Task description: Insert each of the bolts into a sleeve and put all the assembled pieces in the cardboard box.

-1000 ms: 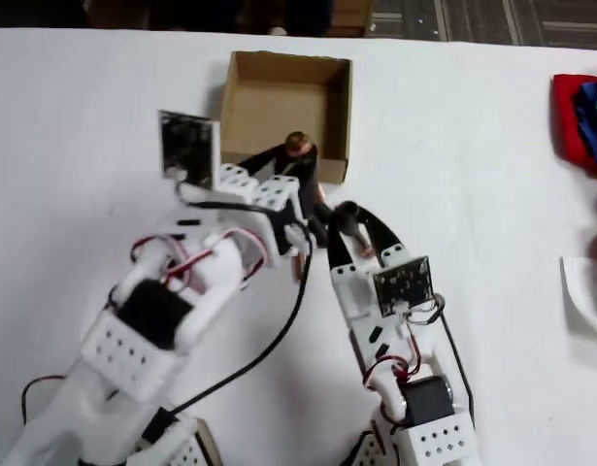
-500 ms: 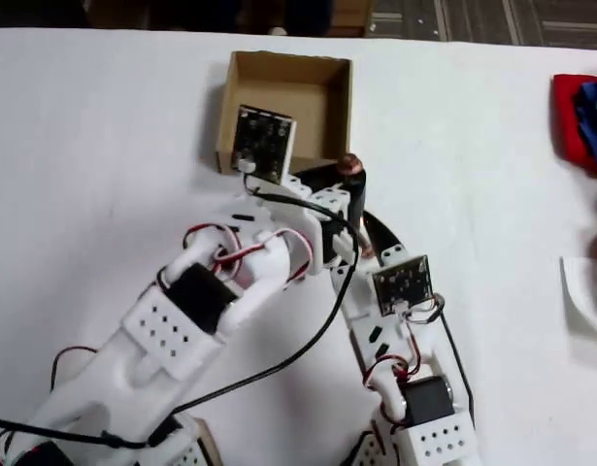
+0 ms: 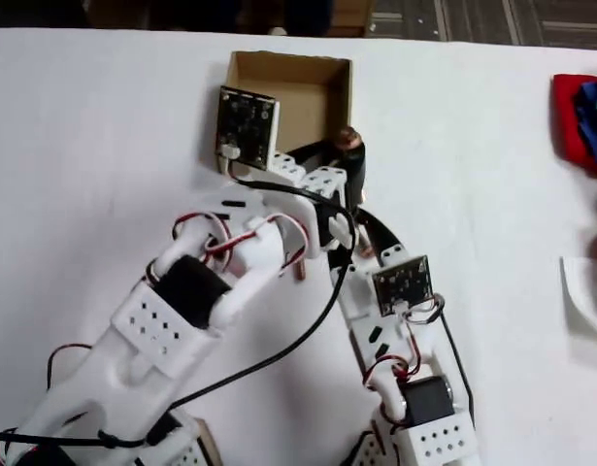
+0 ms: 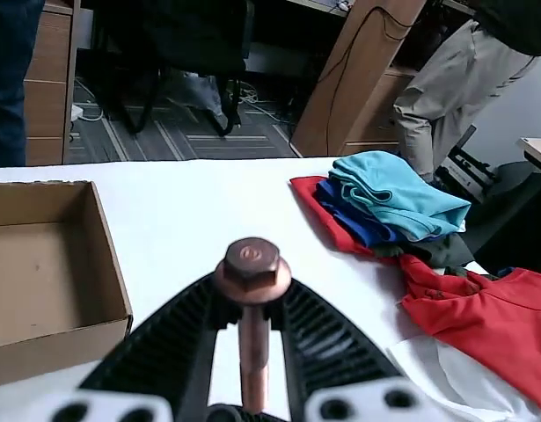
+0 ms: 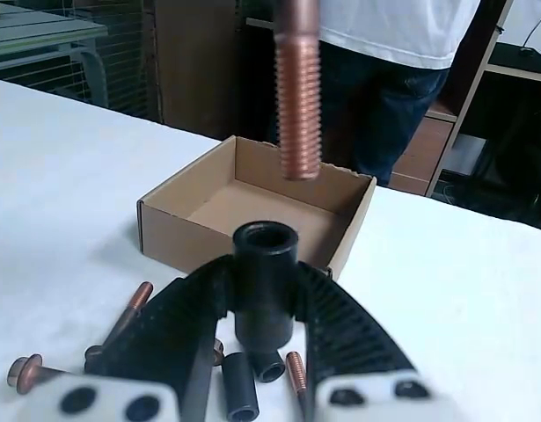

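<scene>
Slanting up from the lower left of the high view, the white plastic left arm (image 3: 182, 301) ends at the near right corner of the cardboard box (image 3: 288, 60). The box is an open, square carton of plain brown card, and it sits at the upper centre of the smooth white desk (image 3: 84, 146). The left gripper (image 3: 345, 148) hangs just beside the box's right wall, its ribbed black jaws pinching a copper-coloured bolt (image 3: 348, 136). The left wrist view shows this bolt (image 4: 252, 264) upright, with a flanged hexagonal head on top and a smooth round shank running down between the jaws.

Just right of centre, the right arm (image 3: 414, 388) rises from the bottom edge. The right gripper (image 3: 364, 225) is pressed around a sleeve (image 5: 265, 264), a short matte black cylinder standing upright with its round bore facing up. In the right wrist view, the bolt's threaded lower end (image 5: 298, 88) hangs above the sleeve, clear of its rim. On the desk by this gripper lie loose bolts (image 5: 129, 316) of the same copper tone and two loose sleeves (image 5: 239, 391), all on their sides.

At the right edge of the high view, well apart from the arms, soft folded cloths (image 3: 580, 107) in red and blue lie crumpled.
</scene>
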